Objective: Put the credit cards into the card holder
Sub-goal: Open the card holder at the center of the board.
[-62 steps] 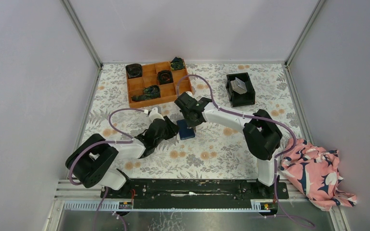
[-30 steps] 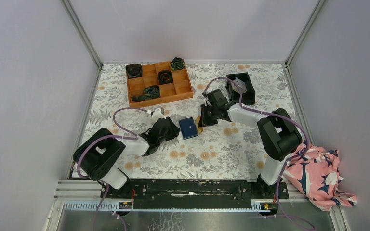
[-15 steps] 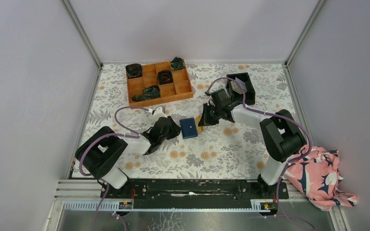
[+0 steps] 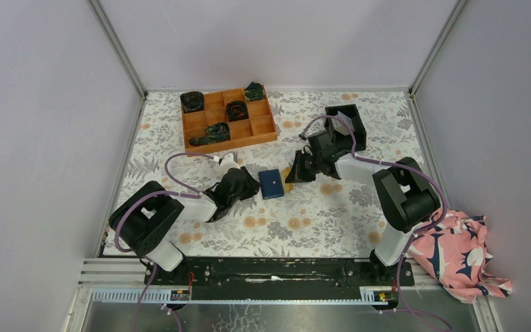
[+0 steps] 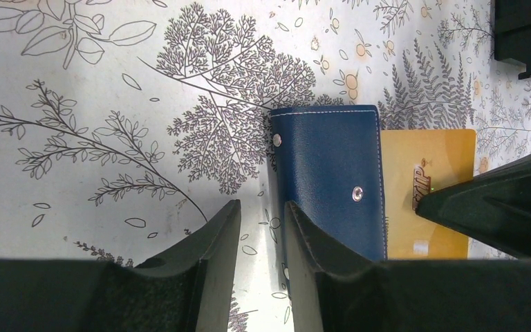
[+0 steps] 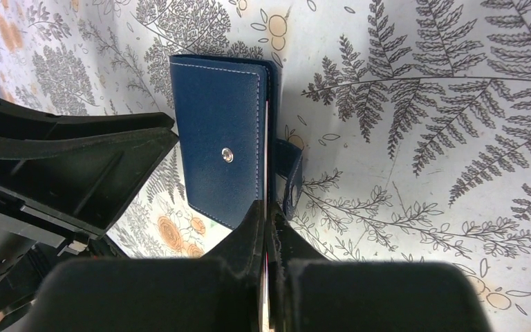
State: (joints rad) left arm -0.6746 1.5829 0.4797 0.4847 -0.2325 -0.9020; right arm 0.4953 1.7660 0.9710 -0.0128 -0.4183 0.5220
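Your right claw (image 6: 269, 228) pinches a yellow credit card (image 5: 425, 173) at the card holder's (image 5: 332, 173) 3 o'clock edge, not yet seated. Your left claw (image 5: 259, 214) stands narrowly parted at its 9 o'clock edge.

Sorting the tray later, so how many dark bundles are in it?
4 in the tray: far-left corner, far-right corner, centre-right, near-left. None looks hidden.

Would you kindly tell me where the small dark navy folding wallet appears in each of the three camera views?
Top external: the dark navy folding wallet sits almost dead centre of the picture.
Left wrist: just right of centre, long side vertical.
Right wrist: left of centre, in the upper half.
Shared landmark: the yellow plastic card against the wallet's edge, pinched by the right gripper and seen edge-on in the right wrist view.
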